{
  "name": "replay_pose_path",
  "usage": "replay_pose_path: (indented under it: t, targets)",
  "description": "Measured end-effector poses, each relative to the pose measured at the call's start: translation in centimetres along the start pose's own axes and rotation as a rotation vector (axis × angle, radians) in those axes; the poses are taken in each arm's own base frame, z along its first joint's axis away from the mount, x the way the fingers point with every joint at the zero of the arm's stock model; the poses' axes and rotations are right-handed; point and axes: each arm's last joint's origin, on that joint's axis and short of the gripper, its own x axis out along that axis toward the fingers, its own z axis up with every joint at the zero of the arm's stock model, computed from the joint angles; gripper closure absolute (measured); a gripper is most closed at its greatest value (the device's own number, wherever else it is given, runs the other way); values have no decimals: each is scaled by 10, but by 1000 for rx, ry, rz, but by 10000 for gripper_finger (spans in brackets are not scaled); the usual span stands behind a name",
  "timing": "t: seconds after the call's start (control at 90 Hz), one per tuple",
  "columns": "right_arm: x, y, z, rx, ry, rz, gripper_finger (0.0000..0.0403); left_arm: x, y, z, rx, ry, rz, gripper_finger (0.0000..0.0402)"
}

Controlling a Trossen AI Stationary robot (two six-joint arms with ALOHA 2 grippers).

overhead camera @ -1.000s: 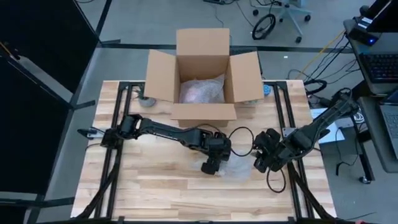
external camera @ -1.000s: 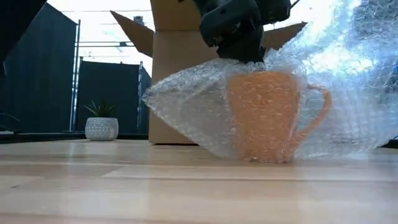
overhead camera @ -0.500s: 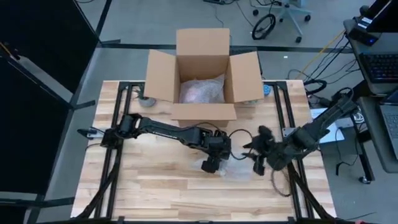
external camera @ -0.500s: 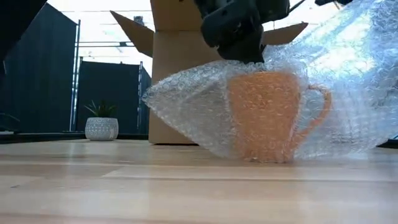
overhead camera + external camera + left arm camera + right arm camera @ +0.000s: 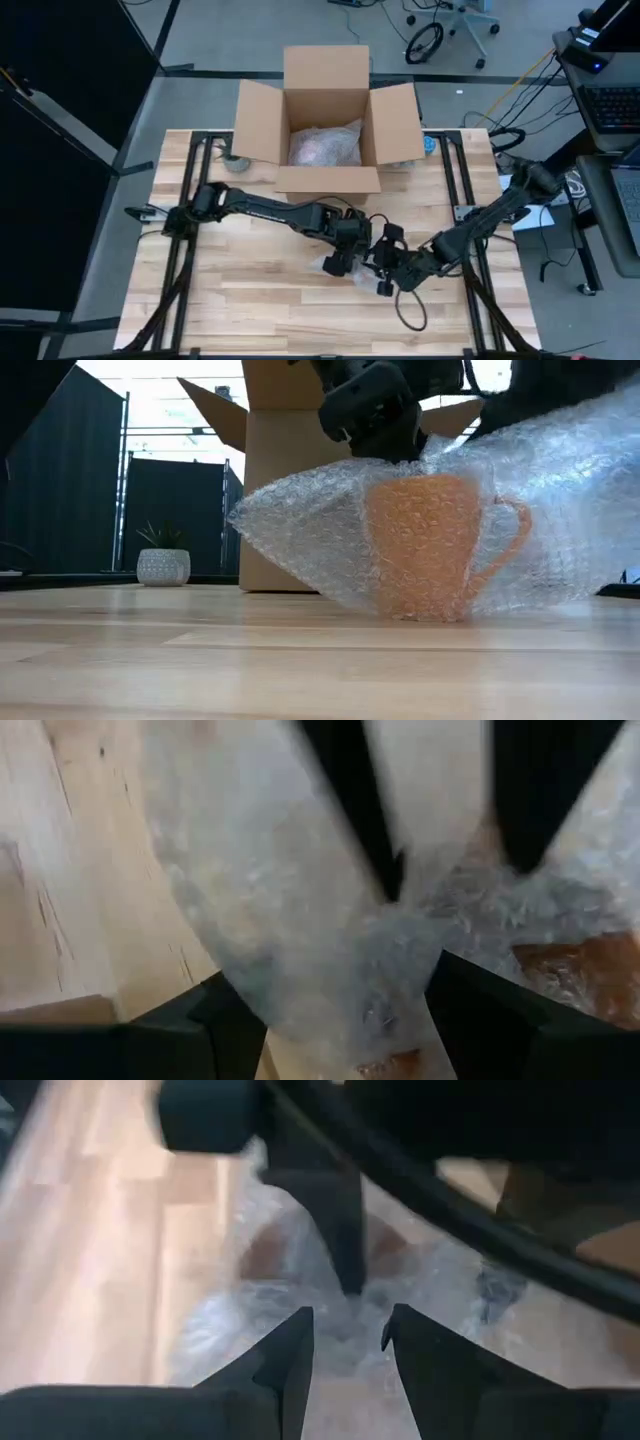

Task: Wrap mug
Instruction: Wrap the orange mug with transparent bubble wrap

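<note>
An orange mug (image 5: 425, 545) stands upright on the wooden table under a sheet of clear bubble wrap (image 5: 300, 530). In the high view the wrap (image 5: 352, 270) hides the mug. My left gripper (image 5: 338, 262) stands over the mug's top (image 5: 400, 470), fingers spread and pointing down. My right gripper (image 5: 375, 272) reaches in from the table's right, close beside the left one, and is shut on the wrap. Its dark body shows above the wrap's right part (image 5: 560, 470) in the low view. My left gripper comes from above onto the bubble wrap over the mug's top (image 5: 340, 950). The wrap fills the gap between its spread fingers (image 5: 215, 1025). Whether they pinch anything, I cannot tell. My right gripper pinches a bunched part of the wrap (image 5: 345, 1315) between its two fingers (image 5: 290, 1355), slanting in from the table's right. That part is raised over the mug, while the sheet's left part sticks out above the table.
An open cardboard box (image 5: 325, 120) stands at the table's far edge with a wrapped bundle (image 5: 325, 145) inside. A small plant pot (image 5: 163, 565) sits at the far left beside the box. Bare wood lies along the near and left parts of the table (image 5: 230, 300).
My right gripper has gone toward the table's left, up to the mug and my left gripper, drawing the wrap's right part with it. That part, held high at the right before, now lies lower and folded over the mug. The mug has stayed in place.
</note>
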Motion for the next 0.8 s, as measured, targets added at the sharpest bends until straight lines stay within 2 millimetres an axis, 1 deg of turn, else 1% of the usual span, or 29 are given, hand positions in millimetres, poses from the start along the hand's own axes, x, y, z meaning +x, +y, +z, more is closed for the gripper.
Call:
replay_pose_path:
  t: [0.089, 0.211, 0.522, 0.633, 0.711, 0.8]
  targets:
    - [9, 1, -4, -13, 21, -22, 282, 0, 0, -1, 2, 6, -2, 168]
    - [14, 2, -7, -18, 26, -38, 282, -3, -2, 0, 5, 8, -2, 168]
    - [15, 2, -7, -18, 20, -54, 282, -51, -13, 10, -19, -45, 1, 168]
    - [15, 2, -7, -17, 21, -53, 282, -70, -15, 14, -73, -85, 8, 170]
    - [15, 2, -8, -7, 23, -55, 282, -71, -17, 11, -103, -55, -3, 185]
    - [14, 3, -9, -8, 26, -54, 282, -60, -22, 3, -125, -2, -19, 231]
